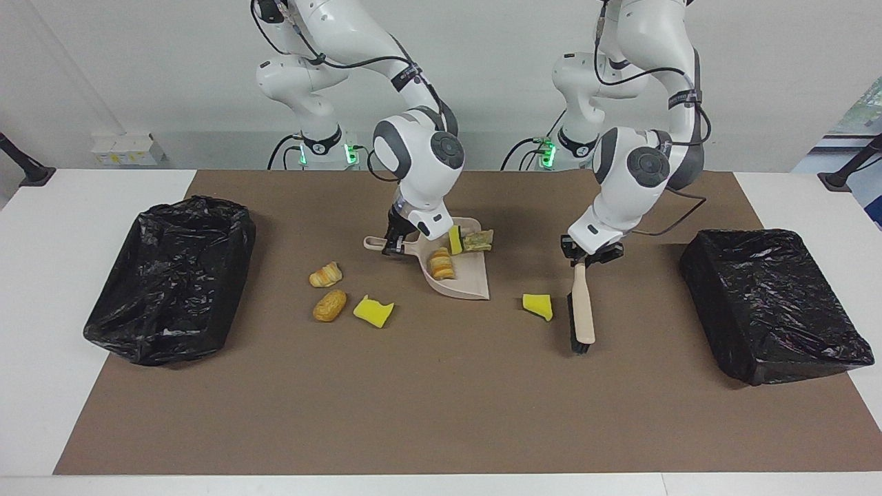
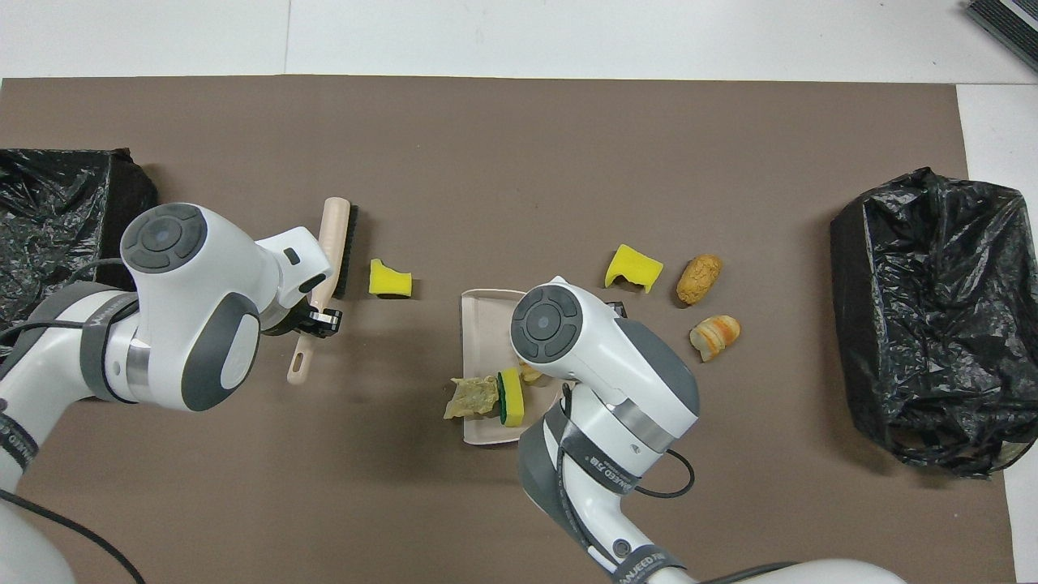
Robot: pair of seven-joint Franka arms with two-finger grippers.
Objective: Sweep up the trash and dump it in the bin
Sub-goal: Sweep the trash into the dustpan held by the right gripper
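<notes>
My right gripper (image 1: 394, 244) is shut on the handle of the beige dustpan (image 1: 468, 286), which rests on the mat at mid-table. In the pan lie a bread piece (image 1: 441, 264), a yellow sponge with a green side (image 1: 455, 240) and a crumpled pastry scrap (image 1: 477, 240) at its rim. My left gripper (image 1: 591, 253) is shut on the handle of the beige brush (image 1: 583, 313), whose bristle end is down at the mat. A yellow sponge chunk (image 1: 537, 306) lies between brush and pan. Another sponge (image 1: 373, 311), a bread roll (image 1: 330, 305) and a croissant piece (image 1: 325, 275) lie toward the right arm's end.
Two bins lined with black bags stand on the brown mat (image 1: 441, 413), one at the right arm's end (image 1: 172, 275) and one at the left arm's end (image 1: 772, 303). In the overhead view my right arm hides its own gripper.
</notes>
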